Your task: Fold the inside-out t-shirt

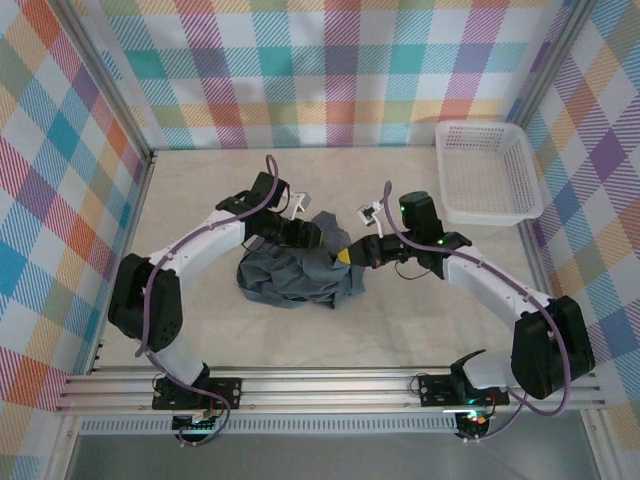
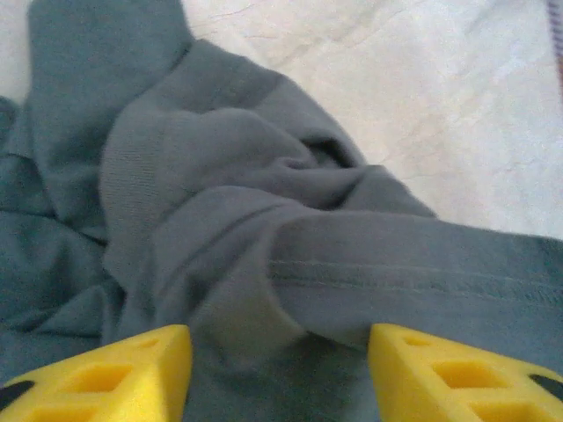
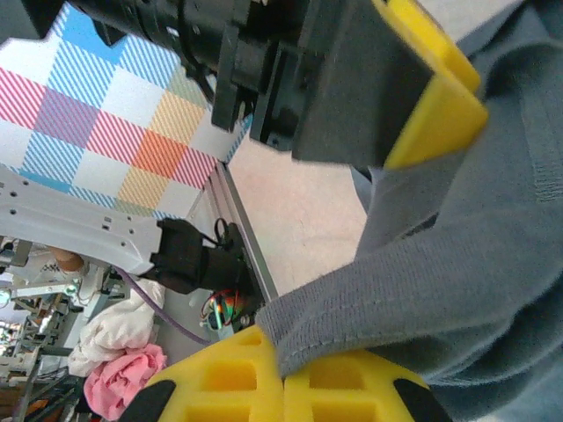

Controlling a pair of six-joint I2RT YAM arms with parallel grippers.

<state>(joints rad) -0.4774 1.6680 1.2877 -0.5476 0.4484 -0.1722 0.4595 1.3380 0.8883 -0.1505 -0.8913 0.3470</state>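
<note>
Crumpled slate-grey t-shirt (image 1: 295, 275) lies at centre of table (image 1: 200, 190). Closed right gripper (image 3: 281, 376) pinches its hem; left gripper (image 2: 280, 369) jaws apart, straddling seamed fold. Cloth looks soft, light, floppy: take hold at hems or corners, not bunched middle.

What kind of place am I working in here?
Probably a lab robot test cell: colourful plaid-patterned walls enclose a beige tabletop, a silver aluminium rail edges it, and a crumpled blue-grey cloth t-shirt lies mid-table.
</note>
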